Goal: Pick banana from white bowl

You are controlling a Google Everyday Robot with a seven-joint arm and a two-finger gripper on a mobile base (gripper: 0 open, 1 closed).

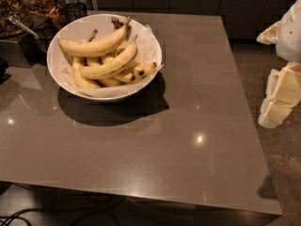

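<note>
Several bananas (106, 62) fill the white bowl (55, 67) at the table's (188, 126) far-left; we should lower the gripper (282, 95), at the right edge and fully open, across the topmost banana (94, 46).

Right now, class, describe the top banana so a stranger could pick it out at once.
On the grey table, find the white bowl near the far left corner, far from the tool at the right edge. The top banana lies across the pile inside. Unlike its neighbours, nothing overlaps it, and it sits nearest the far rim.
</note>
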